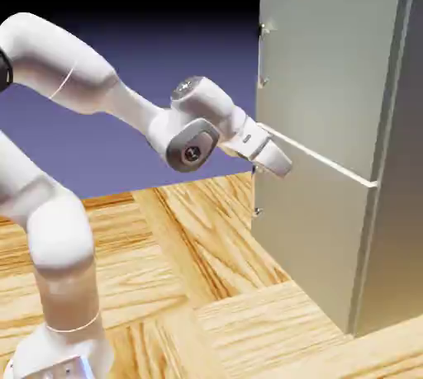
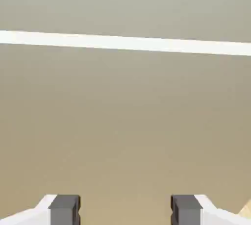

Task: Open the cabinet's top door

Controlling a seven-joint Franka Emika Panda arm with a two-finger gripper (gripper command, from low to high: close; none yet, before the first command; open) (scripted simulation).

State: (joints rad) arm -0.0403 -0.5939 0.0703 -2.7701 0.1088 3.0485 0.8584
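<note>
Cabinet's top door: handle not yet in my grip

Cabinet metal fills my hand view, with my gripper (image 2: 125,212) spread wide, both fingertips (image 2: 64,208) showing at the bottom edge and nothing between them. Just beyond runs the pale seam (image 2: 125,42) between the two panels. From the exterior view I hover close to the cabinet (image 1: 388,229) front, level with that seam, near its handle-side edge. The top door (image 1: 330,63) rises above my hand, shut or nearly so; its small handle (image 1: 263,55) sits well up near the door's edge, clearly higher than my fingers. The lower door's handle (image 1: 255,191) is nearer. My judgement: if I close here I'd pinch nothing, or catch the lower handle and open the wrong door; pressing forward would just bump flat metal
</note>
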